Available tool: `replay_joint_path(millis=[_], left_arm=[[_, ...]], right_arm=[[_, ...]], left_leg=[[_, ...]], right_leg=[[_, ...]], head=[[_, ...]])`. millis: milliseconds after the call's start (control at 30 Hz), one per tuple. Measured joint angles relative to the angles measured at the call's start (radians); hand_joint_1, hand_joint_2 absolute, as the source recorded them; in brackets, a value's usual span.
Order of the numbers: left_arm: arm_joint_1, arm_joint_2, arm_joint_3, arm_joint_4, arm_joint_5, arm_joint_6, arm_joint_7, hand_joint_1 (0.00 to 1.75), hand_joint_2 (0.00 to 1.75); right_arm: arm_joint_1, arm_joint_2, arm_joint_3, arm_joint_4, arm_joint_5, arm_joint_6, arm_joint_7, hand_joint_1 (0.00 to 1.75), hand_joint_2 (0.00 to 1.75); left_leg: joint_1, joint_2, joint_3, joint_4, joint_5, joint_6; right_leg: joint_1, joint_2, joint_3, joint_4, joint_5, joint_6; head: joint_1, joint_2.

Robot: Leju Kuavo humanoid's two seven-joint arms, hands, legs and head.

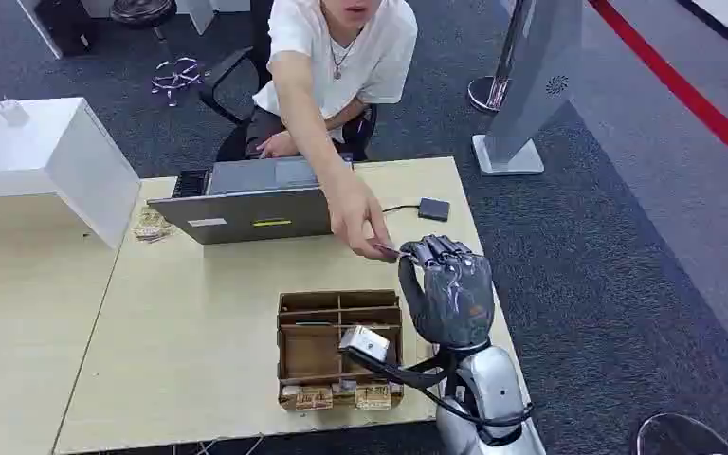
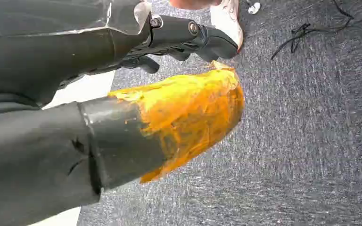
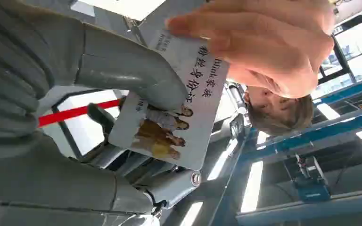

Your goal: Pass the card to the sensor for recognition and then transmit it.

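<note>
In the head view my right hand (image 1: 447,289) is raised over the table's right side and pinches a card (image 1: 386,250) at its far edge. A person's hand (image 1: 355,213) reaches across the table and grips the same card. The right wrist view shows the white printed card (image 3: 174,108) under my thumb (image 3: 122,66), with the person's fingers (image 3: 264,42) on its other end. The small dark sensor (image 1: 433,209) lies on the table behind, wired by a cable. My left hand (image 2: 122,94) hangs over grey carpet, holding nothing, its orange-taped thumb (image 2: 188,117) apart from the dark fingers (image 2: 188,37).
A grey laptop (image 1: 246,204) stands at the back of the wooden table (image 1: 190,313). A brown compartment box (image 1: 339,349) sits near the front edge beside my right arm. A white cabinet (image 1: 47,152) is at the left. The person sits behind the table.
</note>
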Motion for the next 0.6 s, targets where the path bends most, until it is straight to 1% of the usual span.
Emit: replay_joint_path(millis=[133, 233, 300, 533, 600], left_arm=[[0.0, 0.0, 0.0, 0.0, 0.0, 0.0, 0.0, 0.0, 0.0], [0.0, 0.0, 0.0, 0.0, 0.002, 0.0, 0.0, 0.0, 0.0], [0.0, -0.001, 0.0, 0.0, 0.002, 0.0, 0.0, 0.0, 0.0], [0.0, -0.001, 0.0, 0.0, 0.005, 0.0, 0.0, 0.0, 0.0], [0.0, -0.001, 0.0, 0.0, 0.005, 0.0, 0.0, 0.0, 0.0]], right_arm=[[0.006, 0.016, -0.009, 0.0, -0.028, 0.0, -0.035, 1.75, 1.75], [0.013, 0.032, -0.027, 0.003, -0.073, 0.0, -0.062, 1.75, 1.75], [0.017, 0.037, -0.039, 0.008, -0.102, 0.0, -0.069, 1.75, 1.75], [0.027, 0.038, -0.068, 0.04, -0.186, 0.0, -0.053, 1.75, 1.75], [0.033, 0.038, -0.083, 0.063, -0.235, 0.0, -0.039, 1.75, 1.75]], left_leg=[[0.0, 0.0, 0.0, 0.0, 0.0, 0.0], [0.0, 0.0, 0.0, 0.0, 0.0, 0.0], [0.0, 0.0, 0.0, 0.0, 0.0, 0.0], [0.0, 0.0, 0.0, 0.0, 0.0, 0.0], [0.0, 0.0, 0.0, 0.0, 0.0, 0.0]], right_leg=[[0.0, 0.0, 0.0, 0.0, 0.0, 0.0], [0.0, 0.0, 0.0, 0.0, 0.0, 0.0], [0.0, 0.0, 0.0, 0.0, 0.0, 0.0], [0.0, 0.0, 0.0, 0.0, 0.0, 0.0], [0.0, 0.0, 0.0, 0.0, 0.0, 0.0]], head=[[0.0, 0.0], [0.0, 0.0], [0.0, 0.0], [0.0, 0.0], [0.0, 0.0]])
